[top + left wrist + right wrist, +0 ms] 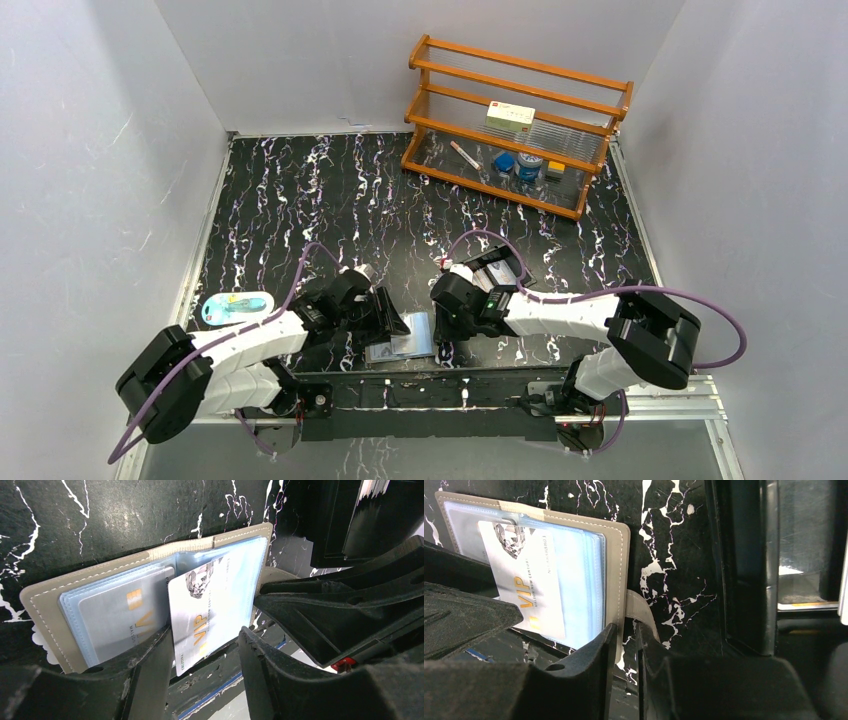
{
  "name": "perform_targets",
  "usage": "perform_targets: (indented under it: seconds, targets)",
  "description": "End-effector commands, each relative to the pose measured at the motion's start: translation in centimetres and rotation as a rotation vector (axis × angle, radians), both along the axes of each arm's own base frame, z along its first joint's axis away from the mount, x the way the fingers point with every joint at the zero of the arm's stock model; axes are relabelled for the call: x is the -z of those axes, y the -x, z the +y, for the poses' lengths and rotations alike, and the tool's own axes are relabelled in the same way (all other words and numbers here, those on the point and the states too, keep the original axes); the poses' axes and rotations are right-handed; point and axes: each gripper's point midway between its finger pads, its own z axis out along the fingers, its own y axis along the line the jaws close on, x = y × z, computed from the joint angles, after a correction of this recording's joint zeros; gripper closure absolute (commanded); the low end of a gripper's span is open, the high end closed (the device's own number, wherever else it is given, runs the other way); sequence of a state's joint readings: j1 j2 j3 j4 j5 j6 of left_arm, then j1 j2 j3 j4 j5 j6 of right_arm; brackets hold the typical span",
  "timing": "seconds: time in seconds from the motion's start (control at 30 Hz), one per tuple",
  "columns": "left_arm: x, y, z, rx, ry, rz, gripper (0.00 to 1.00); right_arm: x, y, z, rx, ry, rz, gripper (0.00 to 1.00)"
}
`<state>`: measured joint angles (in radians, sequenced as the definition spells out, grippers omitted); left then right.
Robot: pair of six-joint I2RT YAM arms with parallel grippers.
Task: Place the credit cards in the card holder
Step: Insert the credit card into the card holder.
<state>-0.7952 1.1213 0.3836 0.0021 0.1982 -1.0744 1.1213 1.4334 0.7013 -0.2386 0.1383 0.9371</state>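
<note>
- Reading off what's legible first: the one credit card (pixel 210 610) you can really see has "VIP" in gold letters and a diamond graphic at its far end. There's a line of small print along the edge, but it's too tiny for me to read.
- A second card (pixel 127 612) sits fully inside the left clear sleeve. It has a gold chip-like mark and a big pale "V", and the rest is blurred by the plastic.
- The card holder (pixel 47 602) lies open and flat on the black marbled table (pixel 300 200), at the near edge, between the two arms.
- The VIP card is tilted, with its far end in the right-hand sleeves and its left edge sticking out over the left sleeve.
- The left gripper (pixel 206 640) has its jaws part open. The card's near end sits between them, not squeezed.
- The right gripper (pixel 626 630) is nearly pressed together, pinching the card holder by its right edge and snap tab (pixel 640 607).
- A black tray (pixel 744 565) sits just right of and beyond the holder, close behind the right gripper.
- Further off there's a wooden rack (pixel 520 125) at the far right with a small box (pixel 510 117) and some blue-capped bottles (pixel 528 165), and a blister pack (pixel 237 307) by the left arm.
</note>
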Motion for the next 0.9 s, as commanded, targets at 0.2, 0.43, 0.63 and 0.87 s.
perform_targets:
  seconds: [0.2, 0.43, 0.63, 0.87]
  targets:
    - [0.6, 0.2, 0.5, 0.007, -0.063, 0.016, 0.53, -0.8, -0.2, 1.3, 0.005, -0.056, -0.004, 0.74]
    - [1.0, 0.6, -0.7, 0.027, -0.045, 0.026, 0.53, -0.4, -0.3, 1.5, 0.009, -0.053, -0.005, 0.74]
    - [1.0, 0.7, -1.8, 0.053, -0.047, 0.028, 0.53, -0.2, -0.3, 1.5, 0.014, -0.053, -0.003, 0.74]
    - [0.6, 0.2, -0.1, 0.019, -0.133, -0.004, 0.5, -0.6, -0.3, 0.8, 0.024, -0.044, -0.014, 0.75]
